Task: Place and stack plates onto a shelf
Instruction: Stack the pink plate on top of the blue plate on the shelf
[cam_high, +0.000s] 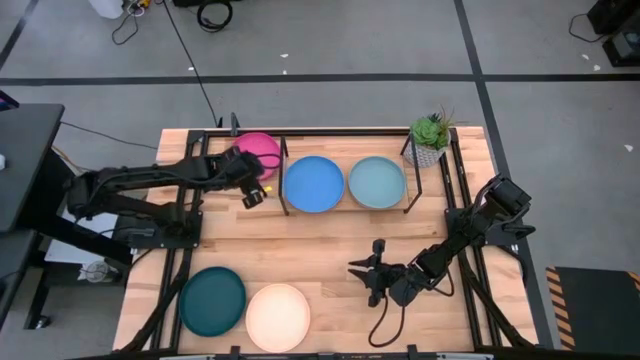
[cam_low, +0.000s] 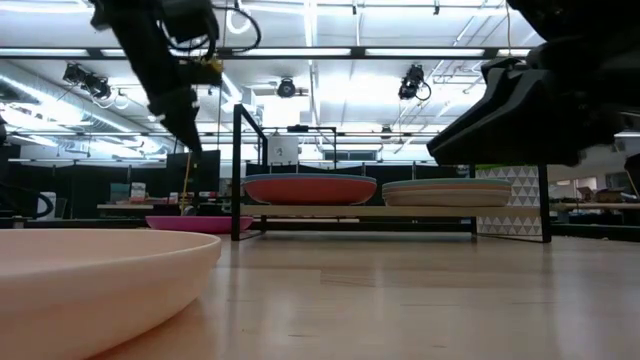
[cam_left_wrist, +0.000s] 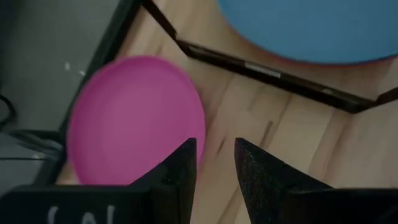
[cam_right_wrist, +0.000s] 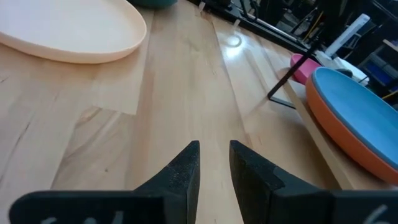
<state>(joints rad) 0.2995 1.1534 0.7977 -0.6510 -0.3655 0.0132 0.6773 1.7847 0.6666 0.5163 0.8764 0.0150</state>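
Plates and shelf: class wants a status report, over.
Left gripper above pink plate, empty, slightly open. Right gripper idle mid-table, empty. Shelf holds blue and light blue stacks. Teal, cream plates wait. Nothing blocking.

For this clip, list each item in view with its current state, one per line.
pink plate: flat on the table, left of the shelf, not held.
blue plate: on the shelf, stacked on an orange plate.
light blue plate: on the shelf, top of a stack.
dark teal plate: on the table, unstacked.
cream plate: on the table, unstacked.
left pincer: above the pink plate, narrowly open, empty.
right pincer: over bare table, narrowly open, empty.
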